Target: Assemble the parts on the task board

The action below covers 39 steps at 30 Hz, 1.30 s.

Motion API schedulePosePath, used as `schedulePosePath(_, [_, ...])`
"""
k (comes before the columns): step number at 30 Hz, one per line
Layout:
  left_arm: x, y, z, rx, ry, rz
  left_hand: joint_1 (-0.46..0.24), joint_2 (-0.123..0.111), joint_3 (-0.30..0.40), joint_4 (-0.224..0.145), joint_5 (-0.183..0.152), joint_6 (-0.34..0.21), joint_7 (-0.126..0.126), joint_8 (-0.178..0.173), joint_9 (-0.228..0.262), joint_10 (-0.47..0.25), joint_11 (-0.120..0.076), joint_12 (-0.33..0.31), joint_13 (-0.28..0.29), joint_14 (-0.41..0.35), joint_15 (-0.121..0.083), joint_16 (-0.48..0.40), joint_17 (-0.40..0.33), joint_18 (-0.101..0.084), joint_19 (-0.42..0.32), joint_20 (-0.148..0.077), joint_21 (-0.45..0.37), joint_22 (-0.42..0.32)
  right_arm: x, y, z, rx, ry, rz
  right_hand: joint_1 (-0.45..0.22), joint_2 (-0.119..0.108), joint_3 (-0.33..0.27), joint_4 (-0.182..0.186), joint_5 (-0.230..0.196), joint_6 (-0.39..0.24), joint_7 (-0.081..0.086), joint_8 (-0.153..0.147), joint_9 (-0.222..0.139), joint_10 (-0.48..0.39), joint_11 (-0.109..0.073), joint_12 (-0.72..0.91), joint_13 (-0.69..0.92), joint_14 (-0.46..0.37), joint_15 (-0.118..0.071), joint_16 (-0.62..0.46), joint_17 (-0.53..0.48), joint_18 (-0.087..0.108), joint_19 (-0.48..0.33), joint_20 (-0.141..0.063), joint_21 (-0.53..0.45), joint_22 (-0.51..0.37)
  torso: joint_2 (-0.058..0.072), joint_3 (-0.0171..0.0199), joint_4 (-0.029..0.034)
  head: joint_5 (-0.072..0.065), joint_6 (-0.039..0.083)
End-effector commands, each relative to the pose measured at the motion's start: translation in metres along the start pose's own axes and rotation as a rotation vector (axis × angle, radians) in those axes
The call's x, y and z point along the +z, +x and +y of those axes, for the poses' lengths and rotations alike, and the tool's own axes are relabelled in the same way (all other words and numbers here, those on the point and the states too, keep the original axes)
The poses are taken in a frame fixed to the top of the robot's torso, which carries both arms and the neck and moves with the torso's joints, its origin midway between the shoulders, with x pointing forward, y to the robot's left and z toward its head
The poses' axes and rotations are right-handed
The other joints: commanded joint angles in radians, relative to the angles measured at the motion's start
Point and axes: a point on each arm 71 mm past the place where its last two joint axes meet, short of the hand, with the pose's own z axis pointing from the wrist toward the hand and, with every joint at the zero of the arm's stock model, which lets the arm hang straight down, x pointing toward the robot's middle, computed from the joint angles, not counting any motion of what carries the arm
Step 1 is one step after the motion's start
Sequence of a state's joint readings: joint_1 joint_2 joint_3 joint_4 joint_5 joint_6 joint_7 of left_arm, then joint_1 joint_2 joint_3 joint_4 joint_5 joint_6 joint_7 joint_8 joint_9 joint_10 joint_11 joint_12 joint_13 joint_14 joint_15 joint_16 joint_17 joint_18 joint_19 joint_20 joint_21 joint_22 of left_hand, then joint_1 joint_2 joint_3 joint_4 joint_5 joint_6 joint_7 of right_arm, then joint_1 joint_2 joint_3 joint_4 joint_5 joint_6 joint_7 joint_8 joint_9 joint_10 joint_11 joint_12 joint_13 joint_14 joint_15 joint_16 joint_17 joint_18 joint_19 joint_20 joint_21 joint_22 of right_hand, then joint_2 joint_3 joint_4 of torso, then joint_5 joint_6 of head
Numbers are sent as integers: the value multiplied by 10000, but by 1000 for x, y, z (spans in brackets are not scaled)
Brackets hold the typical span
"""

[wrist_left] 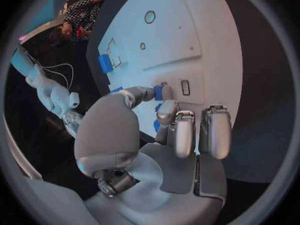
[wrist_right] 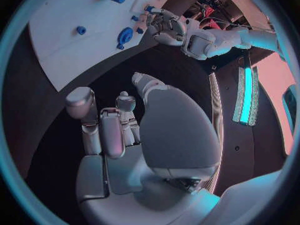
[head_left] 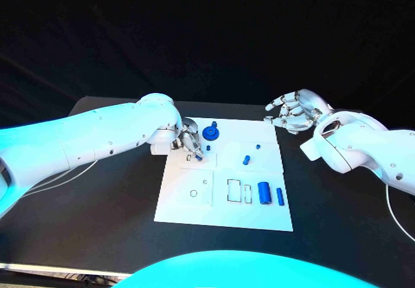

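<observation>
Holding a small blue peg [wrist_left: 159,92] between thumb and fingertip, my left hand [head_left: 189,140] sits low over the left part of the white board [head_left: 259,215], the peg's tip close to a small slot there; I cannot tell whether it has entered. My right hand [head_left: 297,111] hangs released, fingers loosely apart and grasping nothing, just off the board's far-right corner above the black table [head_left: 95,222].

Moving outward from the left hand, a blue round knob piece [head_left: 211,131] stands at the board's far edge, just beside my fingers. A short blue peg [head_left: 246,160] lies loose near the middle of the board, with a tiny blue stub [head_left: 258,146] just beyond it. Toward the near-right side a thick blue cylinder [head_left: 264,193] and a thin blue rod [head_left: 280,197] lie side by side, next to outlined rectangular slots that look unfilled. A round hole in the near-left panel also looks open.

My reading is that the job is at an early stage: one part is in hand at its slot, and most pieces are yet to be seated.
</observation>
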<state>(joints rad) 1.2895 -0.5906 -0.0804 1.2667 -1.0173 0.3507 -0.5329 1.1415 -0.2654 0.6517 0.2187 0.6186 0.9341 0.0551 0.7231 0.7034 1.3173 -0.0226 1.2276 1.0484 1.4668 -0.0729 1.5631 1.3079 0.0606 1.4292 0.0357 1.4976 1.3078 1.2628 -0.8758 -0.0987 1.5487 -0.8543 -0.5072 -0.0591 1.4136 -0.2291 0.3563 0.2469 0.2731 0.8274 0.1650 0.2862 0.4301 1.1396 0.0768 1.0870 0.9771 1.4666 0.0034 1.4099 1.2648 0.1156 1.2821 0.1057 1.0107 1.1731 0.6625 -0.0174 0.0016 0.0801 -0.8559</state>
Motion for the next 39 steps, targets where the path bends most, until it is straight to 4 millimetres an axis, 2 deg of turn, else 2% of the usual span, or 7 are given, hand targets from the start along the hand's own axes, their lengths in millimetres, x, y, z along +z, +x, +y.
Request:
schedulePosePath(1, [1, 2, -2, 44, 32, 215, 15, 52, 2380, -2430, 51, 35, -20, 22, 17, 79, -2, 46, 6, 1005, -53, 27, 2520, -156, 53, -7, 65, 644, 0, 1, 1, -24, -67, 37, -37, -98, 24, 26, 44, -56, -44, 39, -9, -10, -39, -47, -9, 242, -56, -22, -16, 59, 9, -23, -67, -10, 3, -5, 2, -2, -3])
schedulePosePath(35, [4, 3, 3, 264, -196, 335, 3, 62, 2371, -2438, 54, 37, -15, 6, 17, 73, 2, 32, -6, 1001, -51, 21, 2507, -151, 34, -6, 57, 620, 0, 1, 1, -22, -74, 30, -37, -98, 24, 26, 44, -56, -44, 39, -9, -10, -39, -47, -9, 242, -56, -22, -16, 59, 9, -23, -67, -10, 2, -3, 4, 3, -39])
schedulePosePath(39, [5, 4, 2, 264, -196, 364, 3, 62, 2371, -2438, 54, 37, -15, 6, 17, 73, 2, 32, -6, 1001, -51, 21, 2507, -151, 34, -6, 57, 620, 0, 0, 1, -19, -155, -9, -53, -151, 22, 62, 58, -25, -59, 100, -7, -107, -49, -231, -252, 162, -67, -236, -324, 127, -138, -35, -468, -270, 1, -5, -3, 10, -48])
